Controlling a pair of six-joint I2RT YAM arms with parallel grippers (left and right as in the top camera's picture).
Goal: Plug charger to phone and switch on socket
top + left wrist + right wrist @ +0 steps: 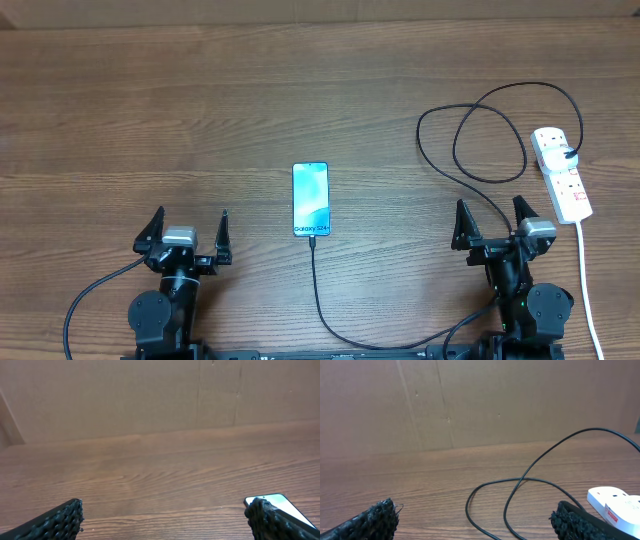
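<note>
Two end effectors are seen low over a brown wood-grain bench [150,120], one toward each side of its near edge. The left end effector [191,222] is shown with its black fingers spread wide and nothing between them. The right end effector [490,213] is spread just as wide and likewise grips nothing.

Between the two, well apart from both, a slim rectangular phone [311,199] with a lit light blue screen and a dark edge is laid flat, its "Galaxy S24" text at the near end. The small tip of a long thin black charger [318,290] is met at the near edge of the phone (whether it is fully seated cannot be told). From there the cable is run toward the near edge of the bench and then rightward, and it is laid in loose loops ahead of the right end effector. Its white plug [570,154] is seated in the far end of a white elongated socket [565,185] with red switches, which is placed at the right side of the bench, near the right end effector. A thick white cord [586,290] is led from the near end of the socket toward the bench's near edge.

In the left wrist view a corner of the phone is seen just past one fingertip [272,520]. In the right wrist view the cable loops and one end of the socket are seen.
</note>
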